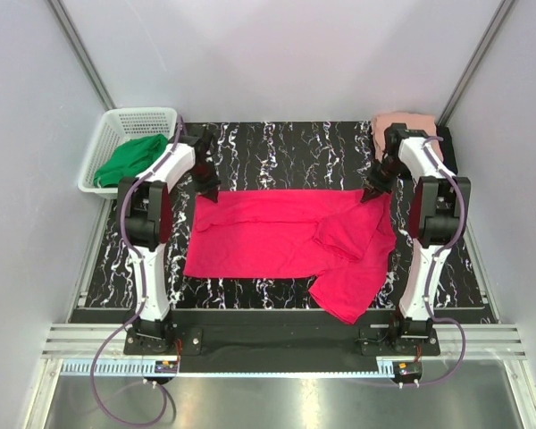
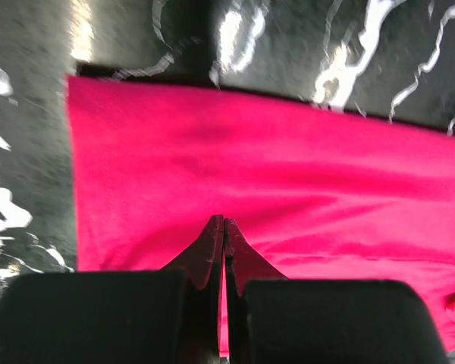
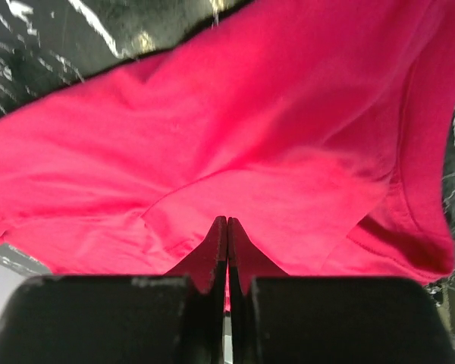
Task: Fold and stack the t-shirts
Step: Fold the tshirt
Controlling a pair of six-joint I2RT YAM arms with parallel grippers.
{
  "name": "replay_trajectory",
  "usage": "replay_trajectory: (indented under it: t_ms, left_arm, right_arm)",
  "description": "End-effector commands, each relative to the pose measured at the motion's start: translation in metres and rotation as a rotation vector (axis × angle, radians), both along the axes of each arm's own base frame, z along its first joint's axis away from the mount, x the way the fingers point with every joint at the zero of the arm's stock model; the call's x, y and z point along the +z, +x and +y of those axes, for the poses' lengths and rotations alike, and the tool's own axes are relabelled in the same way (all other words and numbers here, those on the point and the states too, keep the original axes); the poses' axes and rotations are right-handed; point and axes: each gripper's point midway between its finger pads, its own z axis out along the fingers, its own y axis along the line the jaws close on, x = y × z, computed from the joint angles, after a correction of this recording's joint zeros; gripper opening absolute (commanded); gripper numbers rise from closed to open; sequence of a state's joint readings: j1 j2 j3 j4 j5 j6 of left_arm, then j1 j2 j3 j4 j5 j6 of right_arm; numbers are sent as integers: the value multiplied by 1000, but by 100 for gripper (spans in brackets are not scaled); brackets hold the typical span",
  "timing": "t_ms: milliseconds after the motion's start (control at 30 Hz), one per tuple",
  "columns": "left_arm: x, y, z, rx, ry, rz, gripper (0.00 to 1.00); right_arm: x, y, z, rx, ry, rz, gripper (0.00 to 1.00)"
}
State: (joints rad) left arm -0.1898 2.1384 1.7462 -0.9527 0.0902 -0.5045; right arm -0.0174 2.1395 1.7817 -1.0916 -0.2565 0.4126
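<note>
The bright crimson-pink t-shirt (image 1: pixel 277 237) lies spread on the black marbled table, with one part rumpled and hanging toward the near right. My left gripper (image 1: pixel 207 190) is at its far left corner, tips down on the cloth. In the left wrist view the gripper (image 2: pixel 224 221) is shut with the shirt (image 2: pixel 288 167) at its tips. My right gripper (image 1: pixel 372 195) is at the far right corner. In the right wrist view it (image 3: pixel 227 220) is shut and creases in the shirt (image 3: pixel 250 136) run to its tips. The pale salmon-pink t-shirt (image 1: pixel 400 125) lies folded at the far right, with black cloth (image 1: pixel 448 150) beside it.
A white basket (image 1: pixel 141 113) holding green cloth (image 1: pixel 129 159) stands on the table's far left corner. Grey walls and metal posts enclose the table on three sides. The shirt's rumpled end lies near the right arm's base (image 1: pixel 411 308).
</note>
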Motion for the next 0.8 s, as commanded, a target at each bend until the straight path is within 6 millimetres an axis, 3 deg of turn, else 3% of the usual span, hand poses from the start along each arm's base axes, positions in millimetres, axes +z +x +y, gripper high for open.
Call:
replay_trajectory:
  t_ms: [0, 367, 767]
  left_arm:
    - [21, 17, -2, -22, -27, -58, 0]
    - [-5, 30, 5, -42, 11, -32, 0]
    - [-21, 40, 14, -29, 72, -24, 0]
  right_arm:
    - [10, 21, -9, 24, -73, -68, 0]
    - [-26, 35, -25, 36, -157, 31, 0]
    - [-46, 46, -33, 43, -204, 59, 0]
